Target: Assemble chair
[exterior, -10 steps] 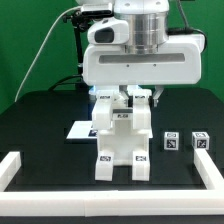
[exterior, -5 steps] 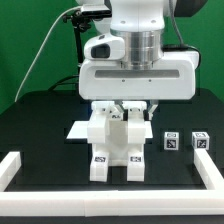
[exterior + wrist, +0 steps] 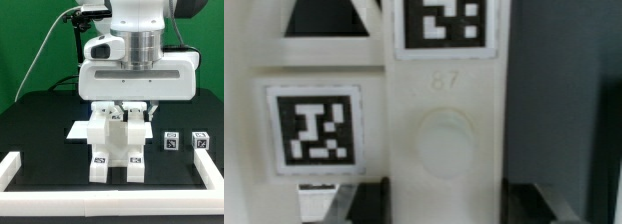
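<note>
Chair [image 3: 117,150]: one joined assembly, two loose cubes [image 3: 171,142].

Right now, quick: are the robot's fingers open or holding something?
The arm's two fingers: closed on a tagged white bar of the blocky white plastic chair.

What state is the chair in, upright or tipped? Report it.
Tipped: the chair has both legs pointing forward along the black table, and its tagged feet are level.
</note>
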